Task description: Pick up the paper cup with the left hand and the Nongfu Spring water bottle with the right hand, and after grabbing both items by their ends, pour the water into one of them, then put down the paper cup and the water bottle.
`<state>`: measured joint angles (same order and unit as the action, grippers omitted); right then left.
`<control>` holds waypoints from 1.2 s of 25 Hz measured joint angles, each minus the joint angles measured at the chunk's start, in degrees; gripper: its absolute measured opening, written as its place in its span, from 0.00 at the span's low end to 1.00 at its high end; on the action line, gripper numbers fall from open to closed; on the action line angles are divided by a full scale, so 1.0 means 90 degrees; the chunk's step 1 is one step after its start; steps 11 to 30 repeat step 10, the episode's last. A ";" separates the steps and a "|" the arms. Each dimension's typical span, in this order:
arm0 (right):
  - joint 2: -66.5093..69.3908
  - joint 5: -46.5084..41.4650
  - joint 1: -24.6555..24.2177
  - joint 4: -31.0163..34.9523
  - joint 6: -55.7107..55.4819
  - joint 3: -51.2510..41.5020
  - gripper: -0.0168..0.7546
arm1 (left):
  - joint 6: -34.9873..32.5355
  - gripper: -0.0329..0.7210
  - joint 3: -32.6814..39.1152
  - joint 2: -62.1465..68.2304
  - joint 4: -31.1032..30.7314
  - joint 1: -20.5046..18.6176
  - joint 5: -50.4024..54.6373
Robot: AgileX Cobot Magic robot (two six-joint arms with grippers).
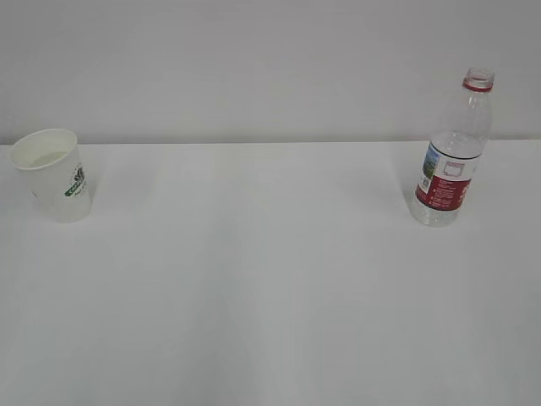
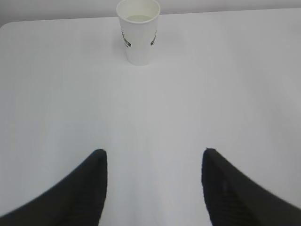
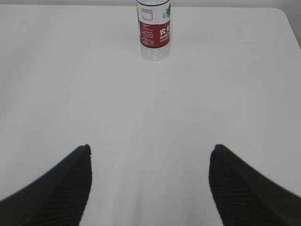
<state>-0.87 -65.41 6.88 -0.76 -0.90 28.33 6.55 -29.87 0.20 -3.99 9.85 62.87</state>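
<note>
Paper cup (image 2: 138, 30) stands upright straight ahead of my left hand (image 2: 155, 188), well apart, liquid inside. Nongfu Spring water bottle (image 3: 154, 29) upright dead ahead of the right hand (image 3: 150, 188). Both hands spread, empty. Bare surface (image 1: 270, 296) between, nothing blocking.

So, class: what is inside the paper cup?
The cup holds clear, faintly yellowish water, seen through its open top. The cup's wall hides how deep the water goes.
</note>
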 joint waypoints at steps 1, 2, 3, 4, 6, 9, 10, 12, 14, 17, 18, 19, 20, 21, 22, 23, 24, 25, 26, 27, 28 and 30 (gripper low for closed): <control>0.0000 0.0000 0.0000 0.0000 0.0000 0.0000 0.78 | 0.0000 0.65 0.0000 0.0000 0.0000 0.0000 0.0000; 0.0000 0.0000 0.0000 0.0000 0.0000 0.0000 0.78 | 0.0000 0.65 0.0000 0.0000 0.0000 0.0000 0.0000; 0.0000 0.0000 0.0000 0.0000 0.0000 0.0000 0.78 | 0.0000 0.65 0.0000 0.0000 0.0000 0.0000 0.0000; 0.0000 0.0000 0.0000 0.0000 0.0000 0.0000 0.78 | 0.0000 0.65 0.0000 0.0000 0.0000 0.0000 0.0000; 0.0000 0.0000 0.0000 0.0000 0.0000 0.0000 0.78 | 0.0000 0.66 0.0000 0.0000 0.0000 0.0000 0.0000; 0.0000 0.0000 0.0000 0.0000 0.0000 0.0000 0.78 | 0.0000 0.66 0.0000 0.0000 0.0000 0.0000 0.0000; 0.0000 0.0000 0.0000 0.0000 0.0000 0.0000 0.78 | 0.0000 0.66 0.0000 0.0000 0.0000 0.0000 0.0000; 0.0000 0.0000 0.0000 0.0000 0.0000 0.0000 0.78 | 0.0000 0.66 0.0000 0.0000 0.0000 0.0000 0.0000; 0.0000 0.0000 0.0000 0.0000 0.0000 0.0000 0.78 | 0.0000 0.66 0.0000 0.0000 0.0000 0.0000 0.0000; 0.0000 0.0000 0.0000 0.0000 0.0000 0.0000 0.78 | 0.0000 0.66 0.0000 0.0000 0.0000 0.0000 0.0000; 0.0000 0.0000 0.0000 0.0000 0.0000 0.0000 0.78 | 0.0000 0.66 0.0000 0.0000 0.0000 0.0000 0.0000; 0.0000 0.0000 0.0000 0.0000 0.0000 0.0000 0.78 | 0.0000 0.66 0.0000 0.0000 0.0000 0.0000 0.0000; 0.0000 0.0000 0.0000 0.0000 0.0000 0.0000 0.78 | 0.0000 0.66 0.0000 0.0000 0.0000 0.0000 0.0000; 0.0000 0.0000 0.0000 0.0000 0.0000 0.0000 0.78 | 0.0000 0.66 0.0000 0.0000 0.0000 0.0000 0.0000; 0.0000 0.0000 0.0000 0.0000 0.0000 0.0000 0.78 | 0.0000 0.66 0.0000 0.0000 0.0000 0.0000 0.0000; 0.0000 0.0000 0.0000 0.0000 0.0000 0.0000 0.78 | 0.0000 0.66 0.0000 0.0000 0.0000 0.0000 0.0000; 0.0000 0.0000 0.0000 0.0000 0.0000 0.0000 0.78 | 0.0000 0.66 0.0000 0.0000 0.0000 0.0000 0.0000; 0.0000 0.0000 0.0000 0.0000 0.0000 0.0000 0.78 | 0.0000 0.66 0.0000 0.0000 0.0000 0.0000 0.0000; 0.0000 0.0000 0.0000 0.0000 0.0000 0.0000 0.78 | 0.0000 0.66 0.0000 0.0000 0.0000 0.0000 0.0000; 0.0000 0.0000 0.0000 0.0000 0.0000 0.0000 0.78 | 0.0000 0.66 0.0000 0.0000 0.0000 0.0000 0.0000; 0.0000 0.0000 0.0000 0.0000 0.0000 0.0000 0.78 | 0.0000 0.66 0.0000 0.0000 0.0000 0.0000 0.0000; 0.0000 0.0000 0.0000 0.0000 0.0000 0.0000 0.78 | 0.0000 0.66 0.0000 0.0000 0.0000 0.0000 0.0000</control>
